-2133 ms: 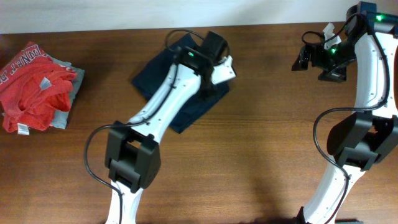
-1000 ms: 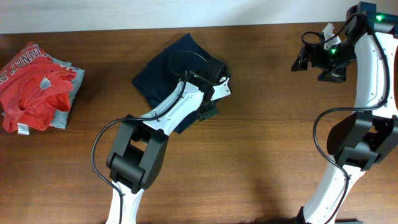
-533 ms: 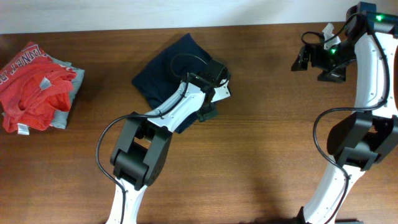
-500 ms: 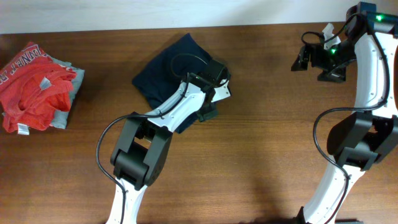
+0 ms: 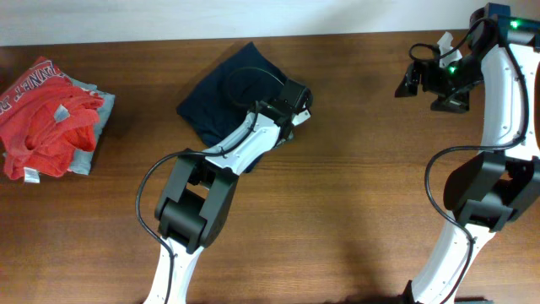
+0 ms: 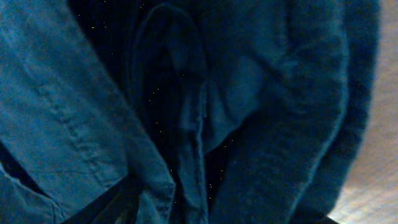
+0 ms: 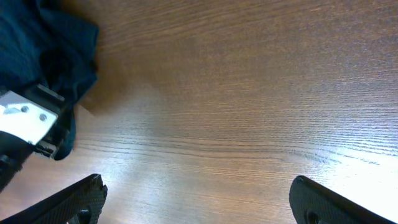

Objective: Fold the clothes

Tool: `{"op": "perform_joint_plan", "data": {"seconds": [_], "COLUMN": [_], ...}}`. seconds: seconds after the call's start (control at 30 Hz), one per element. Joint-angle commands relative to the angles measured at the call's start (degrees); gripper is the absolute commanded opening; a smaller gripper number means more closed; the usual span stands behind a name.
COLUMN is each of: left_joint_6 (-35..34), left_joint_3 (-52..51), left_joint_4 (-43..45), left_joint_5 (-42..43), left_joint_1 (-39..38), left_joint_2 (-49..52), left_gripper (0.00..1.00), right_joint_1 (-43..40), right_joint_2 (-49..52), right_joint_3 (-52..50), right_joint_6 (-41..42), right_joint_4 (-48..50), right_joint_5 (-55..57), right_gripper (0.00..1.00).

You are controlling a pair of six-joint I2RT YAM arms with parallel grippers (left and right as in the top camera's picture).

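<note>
Since the clothes spread leftward from the left tool pressed into them, its grip unreadable, the released right tool sits well apart.

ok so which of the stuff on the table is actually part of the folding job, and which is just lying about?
In the job:
- navy garment

Lying about:
- red printed garment, far left
- grey garment, under the red one

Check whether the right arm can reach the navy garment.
Probably, at a stretch: only bare table separates the right gripper from the navy garment, though the left gripper occupies its near edge.
</note>
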Motion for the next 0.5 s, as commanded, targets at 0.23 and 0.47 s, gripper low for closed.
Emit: {"op": "perform_joint_plan", "data": {"seconds": [0.23, 0.47], "left_joint_6": [-6.2, -6.2], "left_joint_3": [-1.8, -0.3], "left_joint_4": [3.7, 5.0], "left_joint_5": [-6.3, -19.8], "left_joint_1": [5.3, 5.6], "left_joint_2": [3.5, 3.2], "left_gripper": [0.01, 0.0], "right_joint_1": [0.2, 0.2], "right_joint_2": [-0.9, -0.9], "right_joint_3": [0.6, 0.6], "right_joint_6": [-1.3, -1.3], "right_joint_4": [-0.6, -0.6], "right_joint_5": [-0.5, -0.5], "right_gripper": [0.99, 0.99]}}
